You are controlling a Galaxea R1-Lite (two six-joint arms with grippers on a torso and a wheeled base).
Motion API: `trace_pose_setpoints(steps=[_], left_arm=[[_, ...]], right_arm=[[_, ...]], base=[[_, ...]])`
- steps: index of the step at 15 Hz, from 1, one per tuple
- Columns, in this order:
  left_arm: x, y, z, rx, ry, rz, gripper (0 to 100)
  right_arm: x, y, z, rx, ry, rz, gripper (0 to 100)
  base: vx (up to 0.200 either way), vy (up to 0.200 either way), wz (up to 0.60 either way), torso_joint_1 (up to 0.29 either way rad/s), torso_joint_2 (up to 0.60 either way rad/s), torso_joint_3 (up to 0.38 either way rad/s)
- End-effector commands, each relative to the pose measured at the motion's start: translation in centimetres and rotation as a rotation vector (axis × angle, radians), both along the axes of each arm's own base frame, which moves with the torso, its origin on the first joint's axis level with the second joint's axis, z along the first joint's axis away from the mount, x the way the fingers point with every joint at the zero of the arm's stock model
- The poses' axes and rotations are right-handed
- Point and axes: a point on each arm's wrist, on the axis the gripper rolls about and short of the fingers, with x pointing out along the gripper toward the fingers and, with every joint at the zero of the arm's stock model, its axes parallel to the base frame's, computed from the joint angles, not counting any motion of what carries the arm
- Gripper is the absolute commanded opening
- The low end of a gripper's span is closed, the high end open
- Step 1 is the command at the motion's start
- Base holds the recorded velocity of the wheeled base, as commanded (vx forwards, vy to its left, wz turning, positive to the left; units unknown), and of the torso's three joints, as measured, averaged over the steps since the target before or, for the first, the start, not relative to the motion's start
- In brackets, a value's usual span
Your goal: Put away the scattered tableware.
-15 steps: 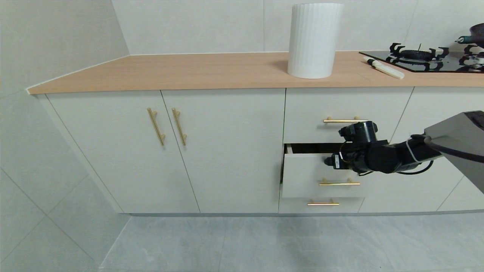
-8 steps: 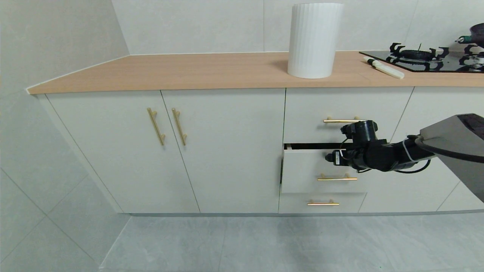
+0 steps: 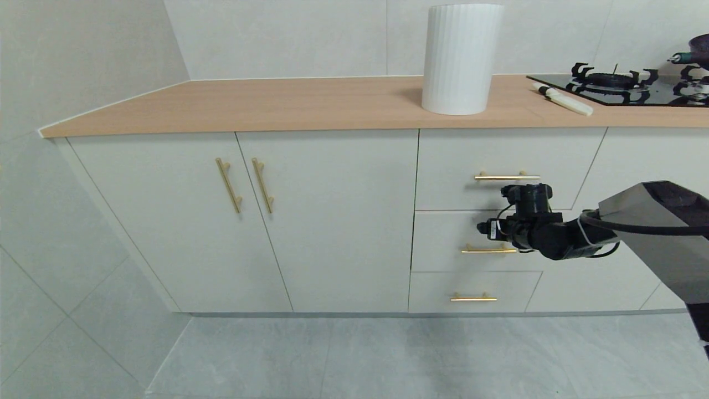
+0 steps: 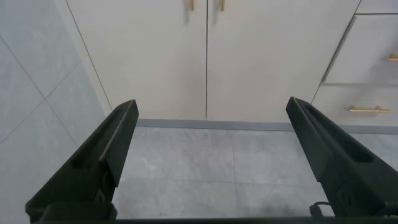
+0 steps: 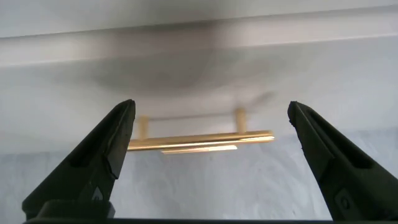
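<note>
I find the pan and hob cut off at the frame edge. I cannot determine whether my right gripper touches the middle drawer front.

I see a warm light-wood countertop across the upper frame. On it are a plain white, vertically ribbed cylinder at upper centre-right, a cream utensil and a glossy black hob at far upper right. The cabinet fronts are pale off-white, their handles brass-gold. The floor is mottled grey tile. My right gripper is matte black.
</note>
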Motion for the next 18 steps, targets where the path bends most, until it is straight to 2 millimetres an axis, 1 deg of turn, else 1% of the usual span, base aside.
trace_pose_setpoints(steps=[1,2,3,8,11,12,13,14,16,17,18], left_arm=[[0.0,0.0,0.0,-0.001,0.0,0.001,100],[0.0,0.0,0.0,-0.001,0.0,0.001,100],[0.0,0.0,0.0,-0.001,0.0,0.001,100],[0.0,0.0,0.0,-0.001,0.0,0.001,100],[0.0,0.0,0.0,-0.001,0.0,0.001,100],[0.0,0.0,0.0,0.001,0.0,0.001,100],[0.0,0.0,0.0,-0.001,0.0,0.001,100],[0.0,0.0,0.0,-0.001,0.0,0.001,100],[0.0,0.0,0.0,-0.001,0.0,0.001,100],[0.0,0.0,0.0,-0.001,0.0,0.001,100],[0.0,0.0,0.0,-0.001,0.0,0.001,100]], right_arm=[[0.4,-0.1,-0.8,-0.007,-0.008,-0.015,100],[0.6,0.0,-1.0,-0.009,-0.01,-0.023,100],[0.9,0.0,-0.8,-0.01,-0.028,-0.04,100],[1.3,0.1,-0.4,-0.001,-0.084,-0.049,100],[1.3,0.1,-0.3,-0.001,-0.09,-0.05,100],[1.1,0.0,0.1,-0.002,-0.093,-0.053,100],[0.2,-0.1,1.1,-0.005,-0.091,-0.058,100],[-1.1,-0.1,2.1,-0.006,-0.078,-0.054,100],[-4.9,-0.6,4.2,-0.009,-0.049,-0.046,100],[-6.9,-0.9,5.7,-0.011,-0.054,-0.052,100],[-9.3,-1.3,7.6,-0.007,-0.085,-0.055,100]], base=[[0.0,0.0,0.0,0.0,0.0,0.0],[0.0,0.0,0.0,0.0,0.0,0.0],[0.0,0.0,0.0,0.0,0.0,0.0],[0.0,0.0,0.0,0.0,0.0,0.0],[0.0,0.0,0.0,0.0,0.0,0.0],[0.0,0.0,0.0,0.0,0.0,0.0],[0.0,0.0,0.0,0.0,0.0,0.0],[0.0,0.0,0.0,0.0,0.0,0.0],[0.0,0.0,0.0,0.0,0.0,0.0],[0.0,0.0,0.0,0.0,0.0,0.0],[0.0,0.0,0.0,0.0,0.0,0.0]])
